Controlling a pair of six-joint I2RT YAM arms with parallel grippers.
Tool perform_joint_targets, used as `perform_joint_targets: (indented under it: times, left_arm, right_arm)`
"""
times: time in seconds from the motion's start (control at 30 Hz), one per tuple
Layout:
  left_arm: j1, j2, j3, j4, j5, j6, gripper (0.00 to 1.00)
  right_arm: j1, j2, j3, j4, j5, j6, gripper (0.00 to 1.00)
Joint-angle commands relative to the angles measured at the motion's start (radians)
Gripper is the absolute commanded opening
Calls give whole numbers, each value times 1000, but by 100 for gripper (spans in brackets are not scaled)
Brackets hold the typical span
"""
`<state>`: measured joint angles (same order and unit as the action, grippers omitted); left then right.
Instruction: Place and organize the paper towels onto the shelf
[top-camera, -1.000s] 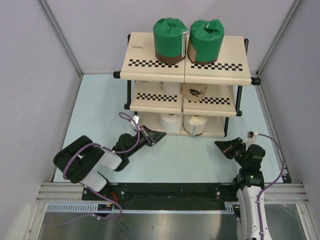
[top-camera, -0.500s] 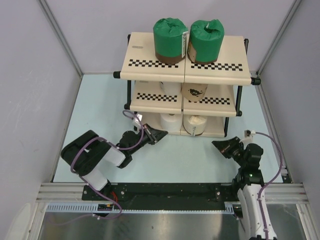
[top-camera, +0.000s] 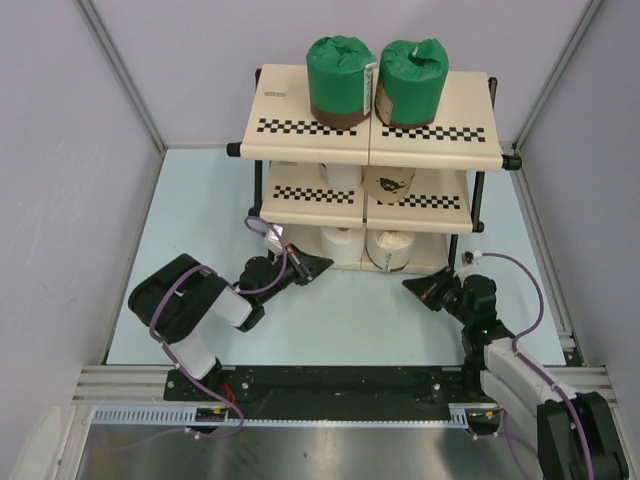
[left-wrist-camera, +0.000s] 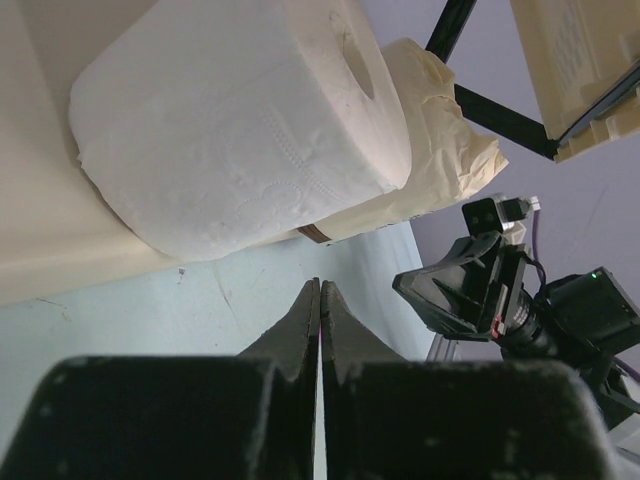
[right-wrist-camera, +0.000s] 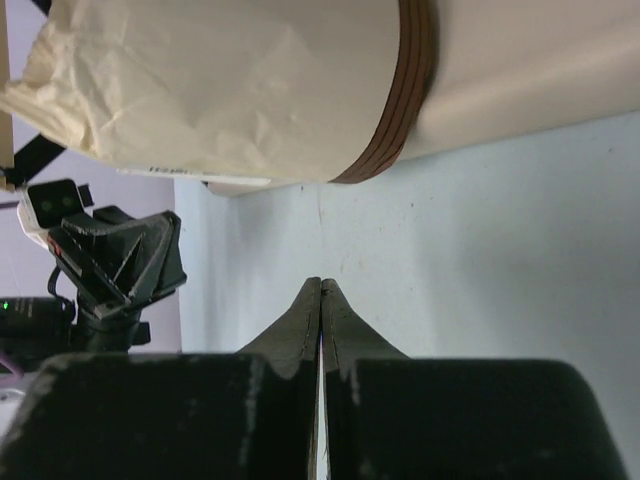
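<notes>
I see a flat pale blue tabletop (top-camera: 200, 230). Standing directly on it, toward its far side, is the three-tier beige shelf rack (top-camera: 290, 110) with black tube legs.

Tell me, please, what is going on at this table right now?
All six paper towels sit on the shelf: two green rolls on top, a white roll and a tan roll on the middle tier, a bare white roll and a cream-wrapped roll at the bottom. The left arm and right arm are low before the bottom tier, jaws shut and holding nothing. The sorting looks done.
</notes>
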<state>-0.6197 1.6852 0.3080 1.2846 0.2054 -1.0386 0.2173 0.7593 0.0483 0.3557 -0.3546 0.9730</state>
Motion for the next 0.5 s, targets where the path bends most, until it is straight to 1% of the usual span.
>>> perform_joint_targets:
  times: [0.0,0.03,0.1,0.13,0.2,0.23,0.27,0.47]
  left_arm:
    - [14,5,22,160,25,8,0]
    - [14,10,23,163,28,6,0]
    - [18,22,22,179,31,2,0]
    - [18,24,22,185,31,-3,0]
    - [23,27,20,190,34,-5,0]
    - [25,27,20,190,35,-3,0]
    - [26,24,17,190,35,-3,0]
    - [40,19,10,185,43,3,0]
  right_arm:
    - [11,109,8,245,77,55,0]
    - [16,168,15,290,81,59,0]
    - [21,231,38,339,85,69,0]
    - [22,288,44,391,85,73,0]
    - [22,351,53,455,83,99,0]
    - [22,379,56,521,80,105,0]
    - [22,437,62,548,74,115,0]
    - [24,612,97,750,52,176,0]
